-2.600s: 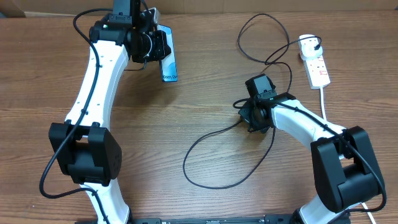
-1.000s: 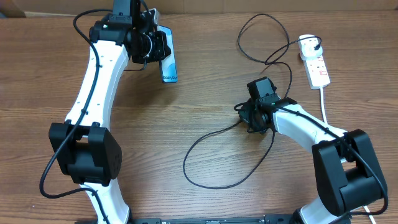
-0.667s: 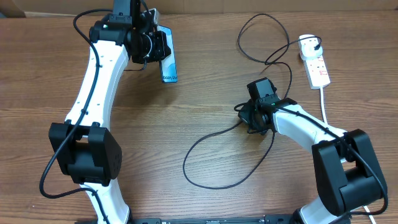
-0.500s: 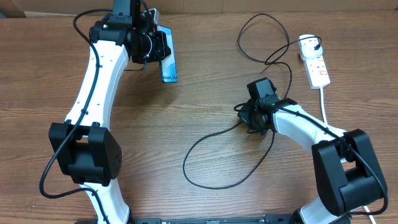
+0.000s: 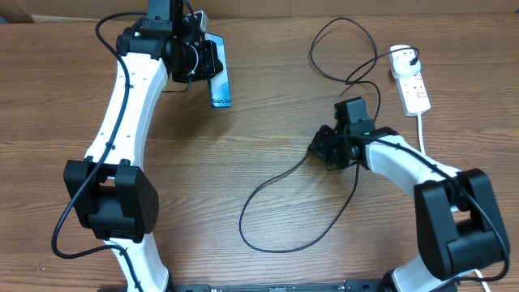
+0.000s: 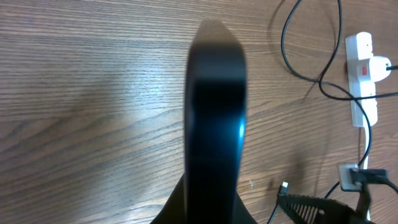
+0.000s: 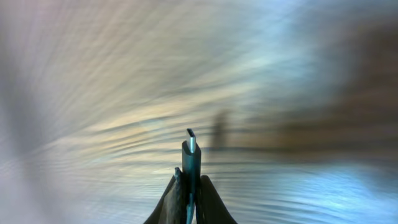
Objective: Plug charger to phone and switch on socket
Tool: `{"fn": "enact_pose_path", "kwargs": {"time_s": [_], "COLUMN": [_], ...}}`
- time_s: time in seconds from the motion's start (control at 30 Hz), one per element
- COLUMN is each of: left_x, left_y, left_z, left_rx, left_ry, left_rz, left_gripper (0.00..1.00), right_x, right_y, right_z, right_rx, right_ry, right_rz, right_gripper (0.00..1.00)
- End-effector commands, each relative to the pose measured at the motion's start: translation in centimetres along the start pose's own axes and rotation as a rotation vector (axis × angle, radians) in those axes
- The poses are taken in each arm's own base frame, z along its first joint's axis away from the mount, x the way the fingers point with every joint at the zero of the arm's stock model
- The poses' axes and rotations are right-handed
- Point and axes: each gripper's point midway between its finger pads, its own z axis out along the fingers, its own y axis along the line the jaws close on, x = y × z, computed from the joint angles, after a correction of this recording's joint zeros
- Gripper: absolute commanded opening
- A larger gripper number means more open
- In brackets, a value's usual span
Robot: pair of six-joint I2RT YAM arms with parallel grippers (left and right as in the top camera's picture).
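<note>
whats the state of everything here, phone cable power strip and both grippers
slim light-blue-screen smartphone: held by left gripper, nothing plugged in
thin black charger cable: connector tip pinched in right gripper, slack looped on table
elongated white power strip: plug inserted, switch too small to read
left gripper: shut on smartphone
right gripper: shut on cable's connector tip

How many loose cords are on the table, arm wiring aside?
2. The black charger cable loops across the middle, its tip in the shut right claw. The power strip's white cord runs down the right side, partly behind the right arm.
</note>
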Motion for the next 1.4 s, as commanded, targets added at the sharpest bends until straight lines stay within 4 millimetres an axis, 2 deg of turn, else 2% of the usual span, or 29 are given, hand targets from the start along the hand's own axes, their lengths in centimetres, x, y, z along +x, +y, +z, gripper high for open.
{"fn": "enact_pose_path", "kwargs": {"time_s": [0.0, 0.13, 0.2, 0.33, 0.43, 0.63, 0.8, 1.0, 1.23, 1.37], "left_x": [-0.9, -1.0, -1.1, -1.2, -1.3, -1.9, -1.2, -0.6, -0.5, -1.1], "left_y": [-3.1, -6.8, -8.6, -11.6, -12.9, -13.1, -13.9, -14.5, -14.5, -13.9], "left_z": [-2.5, -3.3, -4.0, -5.8, -6.8, -7.8, -9.5, -10.4, -10.4, -9.5], "left_rx": [0.102, 0.314, 0.423, 0.614, 0.702, 0.757, 0.872, 0.935, 0.939, 0.874], "left_ry": [-0.053, -0.034, -0.032, -0.03, -0.025, -0.029, 0.016, 0.048, 0.05, 0.023], "left_rz": [-0.029, 0.002, 0.031, 0.099, 0.118, 0.099, 0.114, 0.127, 0.127, 0.108], "left_gripper": [0.04, 0.04, 0.04, 0.04, 0.04, 0.04, 0.04, 0.04, 0.04, 0.04], "right_x": [0.2, 2.4, 3.5, 5.1, 4.8, 4.6, 4.7, 4.6, 5.4, 5.5], "right_y": [8.8, 13.6, 15.2, 17.0, 17.7, 18.1, 18.2, 18.5, 19.6, 20.1], "right_z": [-5.1, -8.7, -10.5, -13.5, -14.2, -14.5, -14.7, -14.9, -15.4, -15.1], "right_rx": [-0.39, -0.679, -0.811, -0.989, -1.01, -1.022, -1.019, -1.024, -1.049, -1.044], "right_ry": [0.039, 0.111, 0.158, 0.227, 0.229, 0.223, 0.25, 0.254, 0.269, 0.249], "right_rz": [-0.343, -0.494, -0.56, -0.658, -0.642, -0.64, -0.599, -0.584, -0.601, -0.607], "right_gripper": [0.04, 0.04, 0.04, 0.04, 0.04, 0.04, 0.04, 0.04, 0.04, 0.04]}}
